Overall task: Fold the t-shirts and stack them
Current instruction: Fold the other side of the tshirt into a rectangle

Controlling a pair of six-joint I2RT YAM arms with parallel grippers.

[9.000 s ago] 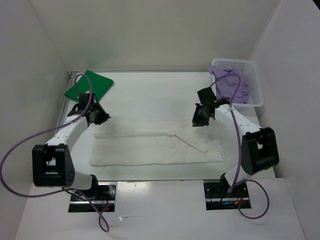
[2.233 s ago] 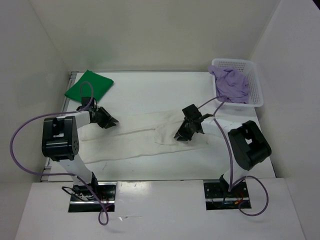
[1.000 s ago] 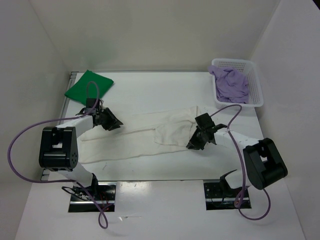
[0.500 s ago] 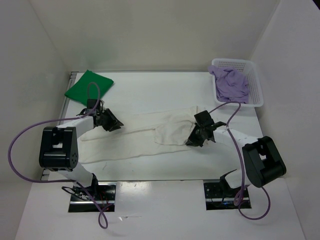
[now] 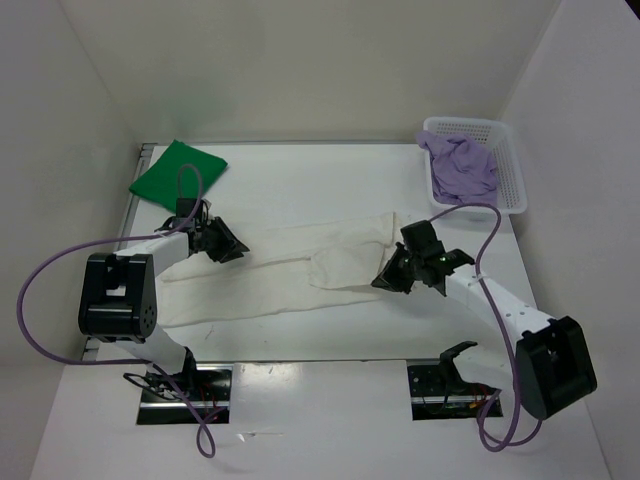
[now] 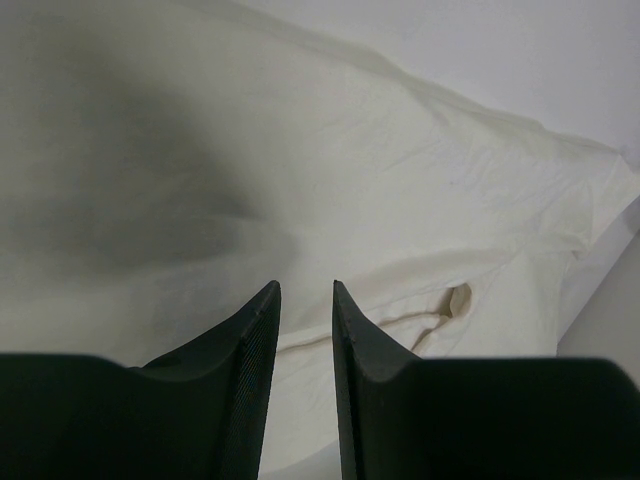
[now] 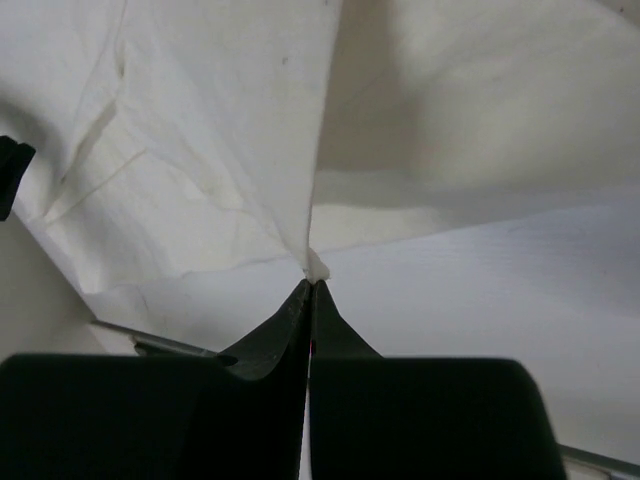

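Near center, right claw (image 7: 311, 288) pinches white t-shirt (image 7: 200, 150), its arm stretched low leftward.

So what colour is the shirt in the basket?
Pale purple. The shirt shows best in the top view.

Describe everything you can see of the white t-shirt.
The white t-shirt is soft, off-white, wrinkled cloth. It lies as a long band across the middle of the table, with its right part doubled into a loose flap. The right end effector is shut on a pinch of its edge, and a taut crease runs from that pinch. The left end effector sits over its left end, jaws slightly apart; whether it grips the cloth is unclear.
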